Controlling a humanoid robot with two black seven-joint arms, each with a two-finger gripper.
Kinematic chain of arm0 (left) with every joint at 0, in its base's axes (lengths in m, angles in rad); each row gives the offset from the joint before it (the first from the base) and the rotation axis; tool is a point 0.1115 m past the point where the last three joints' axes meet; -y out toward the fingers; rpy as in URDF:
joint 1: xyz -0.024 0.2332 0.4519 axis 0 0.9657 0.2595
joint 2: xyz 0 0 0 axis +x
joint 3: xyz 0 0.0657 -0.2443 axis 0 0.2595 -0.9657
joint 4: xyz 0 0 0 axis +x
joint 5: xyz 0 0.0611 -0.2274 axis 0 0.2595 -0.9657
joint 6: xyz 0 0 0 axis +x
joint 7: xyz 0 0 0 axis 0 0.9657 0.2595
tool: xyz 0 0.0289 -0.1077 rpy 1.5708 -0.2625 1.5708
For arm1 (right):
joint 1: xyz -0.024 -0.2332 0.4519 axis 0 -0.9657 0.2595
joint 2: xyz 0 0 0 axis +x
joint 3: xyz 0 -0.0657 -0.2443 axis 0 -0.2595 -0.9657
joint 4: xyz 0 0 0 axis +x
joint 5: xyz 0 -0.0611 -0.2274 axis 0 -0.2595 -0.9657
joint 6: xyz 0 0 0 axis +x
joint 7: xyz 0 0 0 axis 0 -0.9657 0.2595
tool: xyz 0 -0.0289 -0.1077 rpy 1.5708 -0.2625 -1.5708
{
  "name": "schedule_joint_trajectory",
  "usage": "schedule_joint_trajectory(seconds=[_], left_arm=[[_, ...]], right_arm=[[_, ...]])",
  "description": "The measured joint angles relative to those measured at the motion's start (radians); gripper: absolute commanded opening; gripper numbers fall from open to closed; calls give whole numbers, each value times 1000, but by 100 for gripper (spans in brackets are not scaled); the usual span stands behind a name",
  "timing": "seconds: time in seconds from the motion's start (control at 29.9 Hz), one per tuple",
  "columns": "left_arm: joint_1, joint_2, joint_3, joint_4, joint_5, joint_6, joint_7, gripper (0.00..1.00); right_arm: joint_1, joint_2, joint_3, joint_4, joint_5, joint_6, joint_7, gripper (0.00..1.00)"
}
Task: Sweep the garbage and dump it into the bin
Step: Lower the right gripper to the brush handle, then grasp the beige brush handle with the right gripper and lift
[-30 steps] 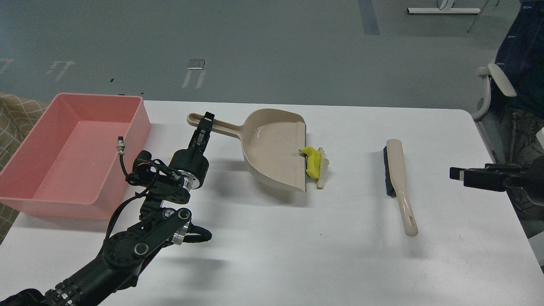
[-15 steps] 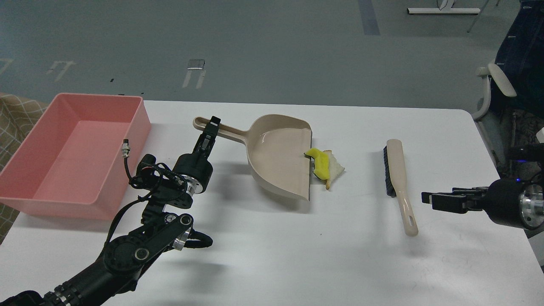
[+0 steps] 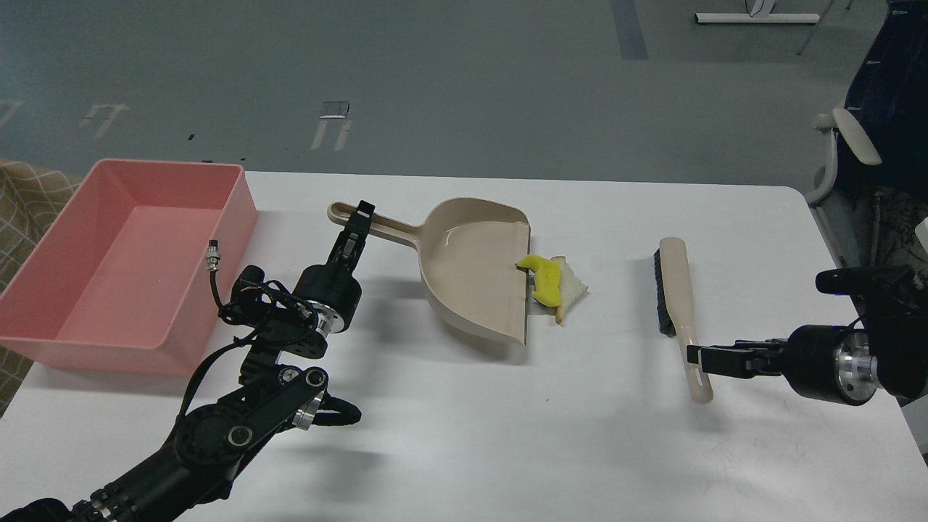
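Note:
The garbage lies at the dustpan's open lip: a bent yellow piece resting on a pale bread-like slice. The beige dustpan sits mid-table with its handle pointing left. My left gripper is shut on that handle. The pink bin stands at the table's left edge and holds nothing I can see. The beige brush with black bristles lies to the right. My right gripper reaches in from the right, its tips at the lower end of the brush handle. Its fingers are seen side-on and cannot be told apart.
The white table ends close behind the dustpan and beneath my right arm. A chair stands off the table's right corner. The bin's near wall is beside my left forearm.
My right gripper has moved left and down to the end of the brush handle. The dustpan shifted slightly right early on, nudging the scraps, and the bread slice now lies flatter.

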Motion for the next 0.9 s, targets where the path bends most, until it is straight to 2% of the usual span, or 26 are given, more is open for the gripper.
schedule_joint_trajectory(seconds=[0.23,0.63,0.74,0.9], left_arm=[[0,1,-1,-1,0,0,-2,0],[0,6,-2,-1,-1,2,-3,0],[0,7,-2,-2,-1,2,-3,0],[0,9,-2,-3,-1,2,-4,0]], right_arm=[[-4,14,0,-13,-1,0,-14,71],[-9,39,0,-16,1,-4,-19,71],[-8,41,0,-16,1,-5,-22,67],[-10,39,0,-16,1,-5,-25,67]])
